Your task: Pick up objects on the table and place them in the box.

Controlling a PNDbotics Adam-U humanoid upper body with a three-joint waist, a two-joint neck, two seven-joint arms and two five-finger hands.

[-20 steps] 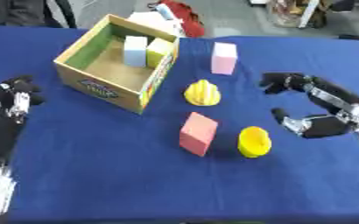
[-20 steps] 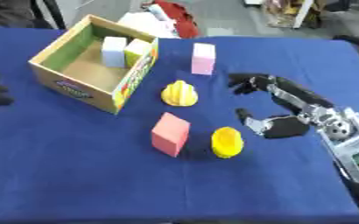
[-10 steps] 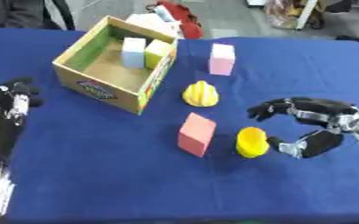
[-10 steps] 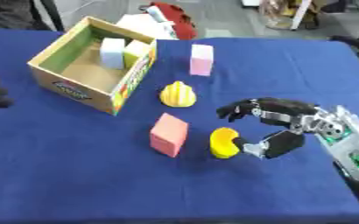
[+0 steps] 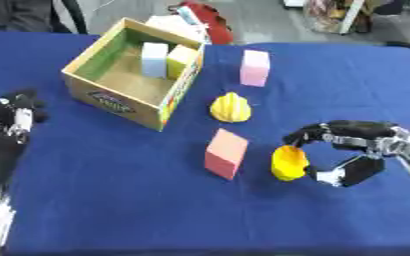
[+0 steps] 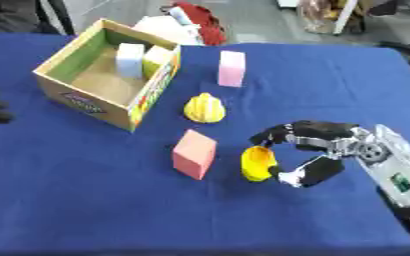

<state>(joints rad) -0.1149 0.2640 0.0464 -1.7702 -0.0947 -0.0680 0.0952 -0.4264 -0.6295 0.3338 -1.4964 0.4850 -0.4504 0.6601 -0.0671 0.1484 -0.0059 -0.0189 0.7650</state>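
A small yellow cup-shaped object [image 5: 289,162] lies on the blue table [image 5: 112,200]. My right hand [image 5: 353,150] is around it, with fingers curled above and thumb below, touching or almost touching its sides. A salmon cube [image 5: 226,152] sits just left of it, a yellow ridged dome [image 5: 230,107] behind that, and a pink block [image 5: 255,67] farther back. The open cardboard box [image 5: 112,97] at the back left holds a pale blue block [image 5: 154,59] and a yellow-green block [image 5: 180,60]. My left hand [image 5: 16,112] hovers at the left edge, fingers curled.
Red and white items [image 5: 195,17] lie beyond the table behind the box. The table's far edge runs along the top of the view.
My right hand has come down and leftward from the right side and now wraps around the yellow cup-shaped object. The left hand has stayed put.
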